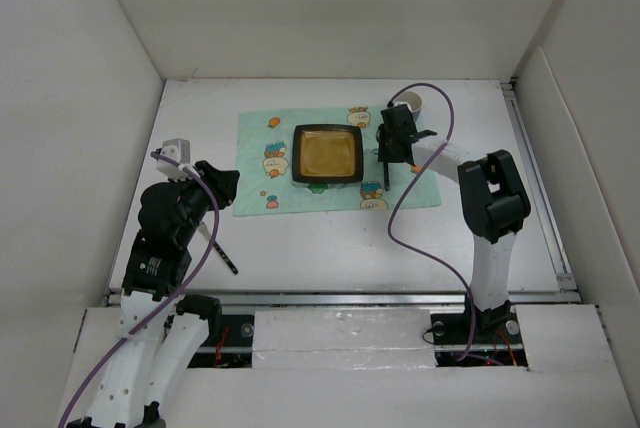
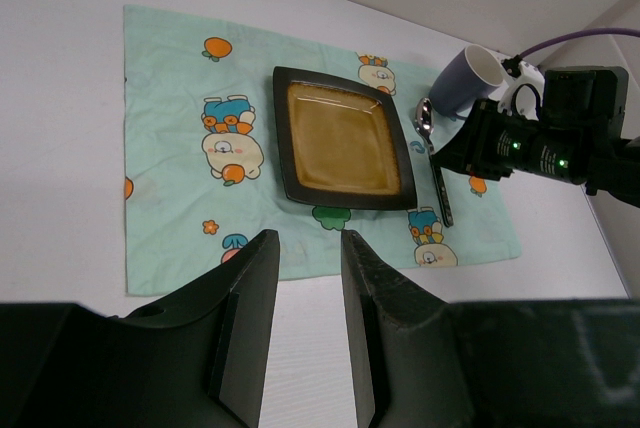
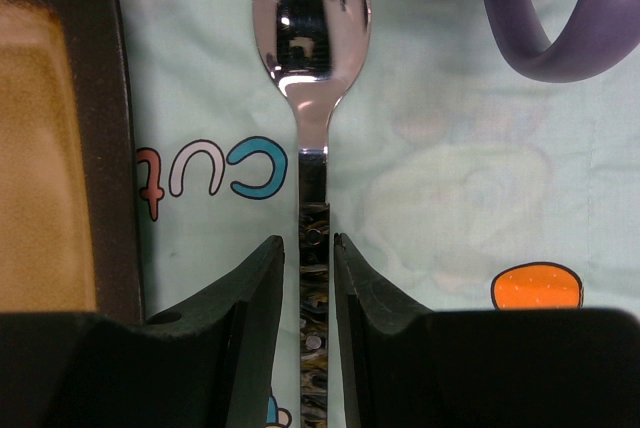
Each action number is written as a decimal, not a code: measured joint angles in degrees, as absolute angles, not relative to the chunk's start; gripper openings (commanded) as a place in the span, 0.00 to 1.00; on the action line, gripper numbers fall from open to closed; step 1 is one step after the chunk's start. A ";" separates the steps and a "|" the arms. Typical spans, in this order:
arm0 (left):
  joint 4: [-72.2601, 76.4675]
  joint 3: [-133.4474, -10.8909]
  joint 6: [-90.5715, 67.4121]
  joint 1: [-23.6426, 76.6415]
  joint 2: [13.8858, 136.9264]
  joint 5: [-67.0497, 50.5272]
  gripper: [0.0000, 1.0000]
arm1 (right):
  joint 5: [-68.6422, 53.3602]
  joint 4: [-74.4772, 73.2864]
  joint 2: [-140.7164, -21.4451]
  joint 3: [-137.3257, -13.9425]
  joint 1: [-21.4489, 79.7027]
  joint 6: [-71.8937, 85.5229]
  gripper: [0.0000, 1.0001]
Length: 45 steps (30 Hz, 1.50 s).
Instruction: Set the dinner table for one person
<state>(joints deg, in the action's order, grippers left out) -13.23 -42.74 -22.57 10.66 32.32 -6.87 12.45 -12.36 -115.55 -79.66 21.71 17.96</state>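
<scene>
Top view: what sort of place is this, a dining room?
Likely a robotics test booth, not a home: a large flat white worktop boxed by white walls, two cabled robot arms bolted at its near edge, and one staged square dark plate on a mint-green cartoon-print placemat.

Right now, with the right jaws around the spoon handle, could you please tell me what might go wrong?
The right gripper has its jaws close around the spoon handle; leaving crookedly could knock the spoon into the plate or the mug handle. The jaws sit low over the placemat and might ruck it. The cable of the left arm hangs near a dark utensil on the table and could sweep it.
</scene>
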 measured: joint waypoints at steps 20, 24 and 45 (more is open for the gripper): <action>-21.56 -44.71 -29.63 8.91 46.78 4.05 0.35 | 10.52 -5.41 -83.44 -63.68 31.75 19.44 0.00; -29.74 -48.90 -34.20 8.88 54.19 6.59 0.46 | 9.06 -2.28 -75.44 -55.99 37.85 19.79 0.06; -45.25 -47.33 -47.92 8.88 75.00 12.64 0.46 | 3.33 -2.00 -58.78 -45.98 30.85 19.92 0.09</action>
<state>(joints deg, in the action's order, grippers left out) -45.25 -47.33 -47.92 8.88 75.00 12.64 3.33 -2.00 -58.78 -45.98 30.85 19.92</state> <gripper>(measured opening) 0.458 0.086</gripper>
